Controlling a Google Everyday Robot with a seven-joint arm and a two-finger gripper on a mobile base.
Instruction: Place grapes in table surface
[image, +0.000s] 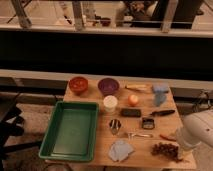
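Grapes lie on the desk at its front right corner, so the placing looks done to me. My gripper hangs just beside them, on their right (open or clamped, I cannot tell). Only backing off seems left.

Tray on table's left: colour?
Green tray, camera view. The gripper is at the table's near-right corner, beside the grapes.

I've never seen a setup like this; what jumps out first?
The big green tray fills the left side of the table. At the far edge sit a red bowl and a purple bowl. At the front right corner, the pincer of the white arm hangs close by a dark bunch of grapes.
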